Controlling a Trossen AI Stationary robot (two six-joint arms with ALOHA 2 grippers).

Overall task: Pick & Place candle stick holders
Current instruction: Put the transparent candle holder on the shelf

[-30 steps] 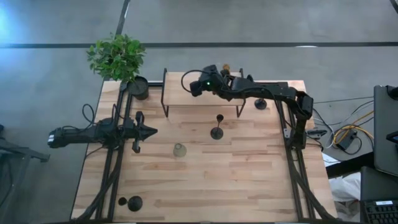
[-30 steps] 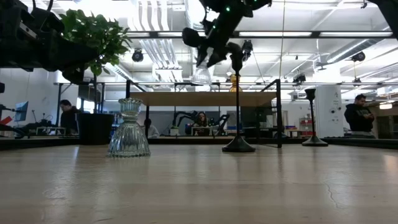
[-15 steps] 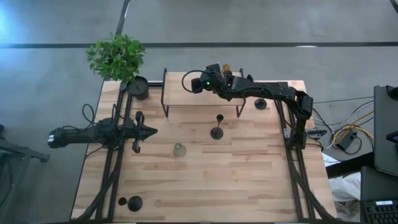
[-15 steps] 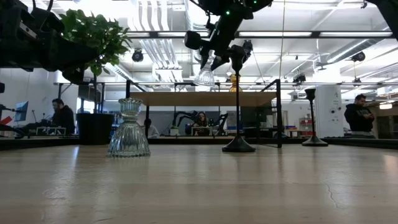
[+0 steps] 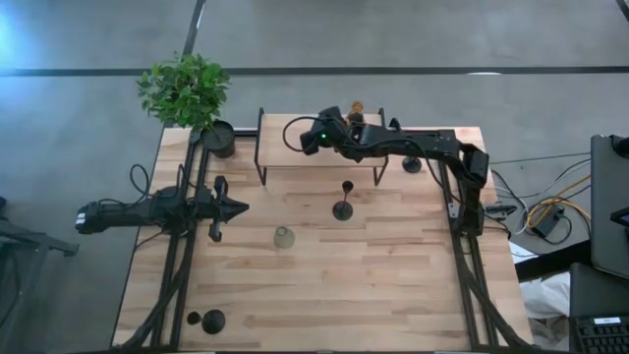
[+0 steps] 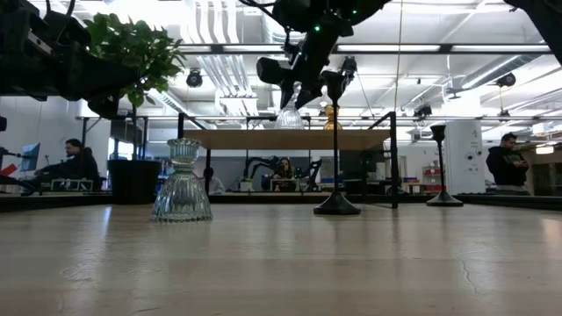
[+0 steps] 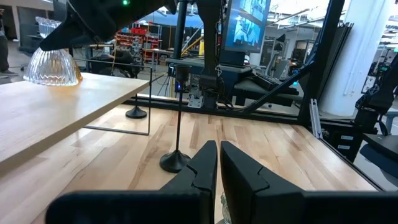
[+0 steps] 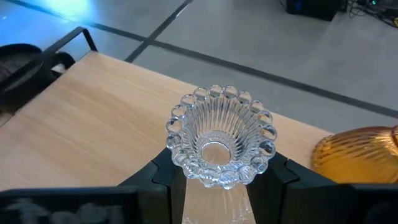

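We are holding the clear glass candle holder [image 8: 220, 137] in the right gripper [image 5: 320, 131], whose fingers [image 8: 166, 175] are partly closed against its two sides, gripping it below the beaded rim; the gripper is hanging over the raised wooden shelf [image 5: 285, 147] at the far side of the table [image 5: 393, 285], and in the low view the clear holder [image 6: 291, 112] is sitting just above the shelf top, though we cannot tell whether it is touching the surface; the amber glass candle holder [image 8: 354, 155] is standing on the same shelf just beside the clear one, to its right; the left gripper [image 5: 239, 207] is waiting at the left side of the table with its fingers [image 7: 202, 165] pressed together and nothing between them; one slim black candle holder [image 5: 343, 205] is standing upright near the middle of the table, in front of the shelf; a second black one [image 5: 412, 163] is standing to the right of the shelf, near the right arm's base; a third [image 5: 210, 320] is standing at the near left corner; the olive-green glass candle holder [image 5: 284, 236] is resting on the table between the left gripper and the central black holder; the potted plant [image 5: 187, 93] is occupying the far left corner.
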